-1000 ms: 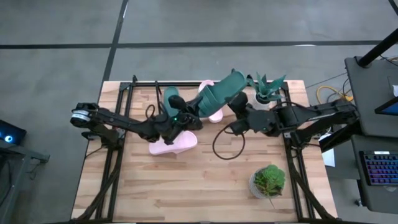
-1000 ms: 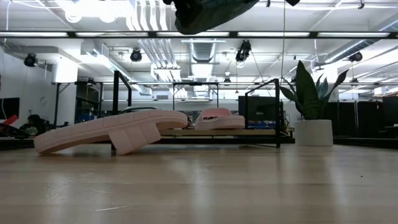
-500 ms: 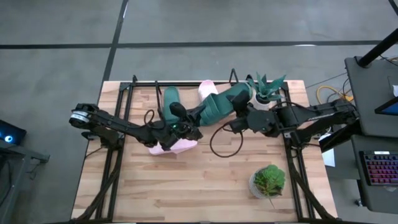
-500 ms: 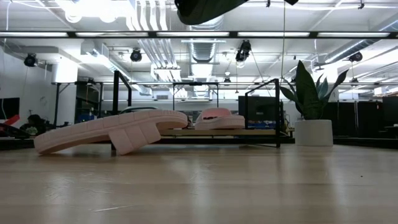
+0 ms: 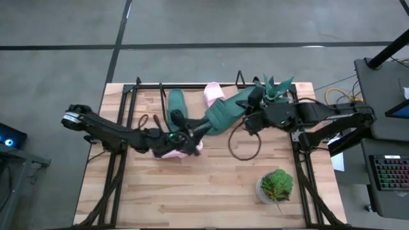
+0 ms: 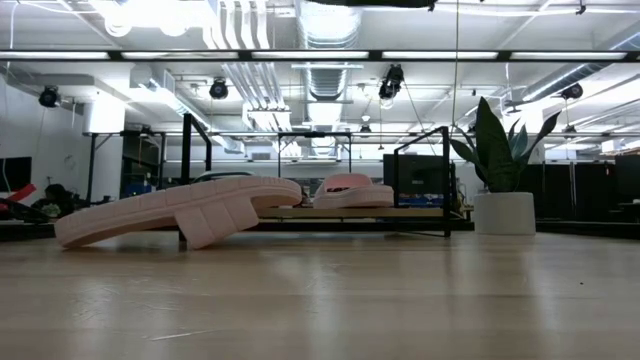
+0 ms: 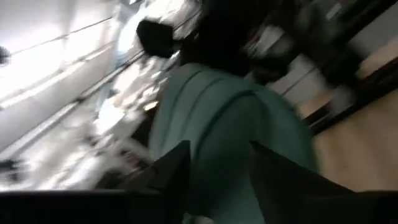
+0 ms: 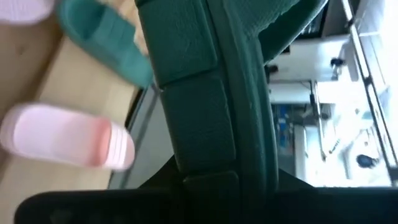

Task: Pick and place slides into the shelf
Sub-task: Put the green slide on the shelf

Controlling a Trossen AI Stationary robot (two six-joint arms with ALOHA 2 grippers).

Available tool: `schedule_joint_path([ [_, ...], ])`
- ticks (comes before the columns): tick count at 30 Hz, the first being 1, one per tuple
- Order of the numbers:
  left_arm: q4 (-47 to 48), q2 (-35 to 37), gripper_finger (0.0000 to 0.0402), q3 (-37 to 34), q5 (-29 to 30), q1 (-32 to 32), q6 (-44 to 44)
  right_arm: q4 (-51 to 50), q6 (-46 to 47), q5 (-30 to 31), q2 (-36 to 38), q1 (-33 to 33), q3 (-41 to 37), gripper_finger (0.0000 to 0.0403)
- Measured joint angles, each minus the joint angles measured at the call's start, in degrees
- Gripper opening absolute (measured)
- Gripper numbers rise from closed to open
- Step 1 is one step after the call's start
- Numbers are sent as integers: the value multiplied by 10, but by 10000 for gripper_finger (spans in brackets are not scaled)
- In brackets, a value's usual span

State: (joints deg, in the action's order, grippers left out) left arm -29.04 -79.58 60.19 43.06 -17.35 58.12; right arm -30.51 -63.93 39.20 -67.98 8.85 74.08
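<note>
My right gripper (image 5: 249,107) is shut on a dark teal slide (image 5: 220,115), held in the air over the middle of the table in front of the shelf (image 5: 192,87). My left gripper (image 5: 192,131) points up at the slide's near-left end. Its open fingers (image 7: 177,168) stand on either side of that end (image 7: 224,124); I cannot tell whether they touch it. A second teal slide (image 5: 176,102) and a pink slide (image 5: 214,93) lie on the shelf's board. Another pink slide (image 6: 180,212) lies on the table under my left arm, tilted on its strap. My right gripper holds the teal slide by its far-right end, pinched between the two fingers, with the ribbed sole (image 8: 199,124) facing the wrist camera. The fingers come from the table's right and lie along the slide. The slide is lifted clear and slants toward the near left.
A snake plant in a white pot (image 5: 275,91) stands at the shelf's right end, close to my right wrist. A small potted plant (image 5: 276,185) stands at the near right. A black cable loop (image 5: 246,144) hangs below my right arm. Black arm-mount frames (image 5: 118,172) line both sides.
My right gripper has closed on the teal slide, which still stretches out toward my left gripper. My left gripper has moved a little toward the near side. The pink slide on the table has stayed still.
</note>
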Motion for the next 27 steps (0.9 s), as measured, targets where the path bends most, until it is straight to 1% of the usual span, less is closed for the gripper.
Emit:
schedule_joint_path([
  [2,62,35,167,0,-57,-3,-66,31,-5,-36,16,-13,-15,54],
  [5,120,81,194,0,-156,-2,-151,74,-19,-106,28,-30,-39,54],
  [6,131,93,199,0,-184,-3,-167,86,-15,-127,30,-33,-44,54],
  [8,143,110,204,0,-218,-5,-183,109,10,-170,32,-38,-53,54],
  [11,164,130,206,0,-230,-13,-189,146,15,-230,33,-44,-89,54],
  [14,183,133,206,1,-241,-25,-191,221,-13,-285,31,-56,-146,54],
  [16,193,133,206,2,-260,-33,-197,275,-25,-313,31,-66,-184,54],
  [20,245,133,206,28,-308,-40,-263,333,-30,-402,31,-93,-250,54],
  [22,266,133,206,39,-321,-40,-295,371,-34,-459,31,-102,-281,54],
  [24,269,130,206,45,-321,-40,-307,423,-49,-504,31,-104,-311,54],
  [27,278,121,206,49,-315,-40,-308,467,-61,-522,30,-104,-344,54],
])
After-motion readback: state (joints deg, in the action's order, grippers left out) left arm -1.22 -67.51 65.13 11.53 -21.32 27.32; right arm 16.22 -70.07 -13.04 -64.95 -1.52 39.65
